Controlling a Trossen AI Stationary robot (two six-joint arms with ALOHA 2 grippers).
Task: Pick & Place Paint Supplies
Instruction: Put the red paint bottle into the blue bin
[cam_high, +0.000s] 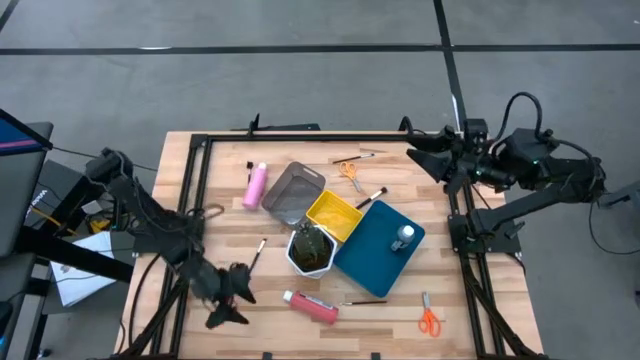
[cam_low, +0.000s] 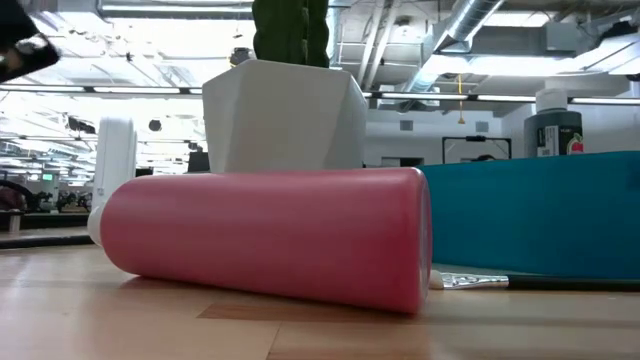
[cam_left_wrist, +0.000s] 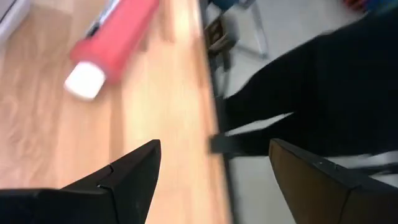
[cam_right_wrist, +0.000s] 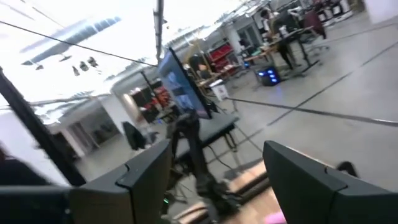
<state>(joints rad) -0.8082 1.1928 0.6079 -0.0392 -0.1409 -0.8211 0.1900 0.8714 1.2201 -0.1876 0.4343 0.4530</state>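
Observation:
A pink bottle (cam_high: 312, 306) lies on its side near the table's near edge, its white cap (cam_left_wrist: 84, 81) toward my left gripper (cam_high: 238, 303), which hovers open just to its left (cam_left_wrist: 214, 180). A second pink bottle (cam_high: 255, 185) lies at the far left. The small grey white-capped bottle (cam_high: 403, 238) stands in the blue tray (cam_high: 370, 262). Brushes (cam_high: 257, 255) (cam_high: 370, 198) (cam_high: 365, 302) and two pairs of scissors (cam_high: 349, 174) (cam_high: 429, 318) lie loose on the wood. My right gripper (cam_high: 418, 160) waits open at the far right corner (cam_right_wrist: 217, 180).
The grey tray (cam_high: 293, 193), the yellow tray (cam_high: 333, 215) and the white hexagonal pot (cam_high: 312, 250) with a green plant sit mid-table beside the blue tray. In the low view the near pink bottle (cam_low: 270, 240) lies in front of the pot (cam_low: 285, 115). The table's near edge (cam_left_wrist: 208, 112) is close to my left gripper.

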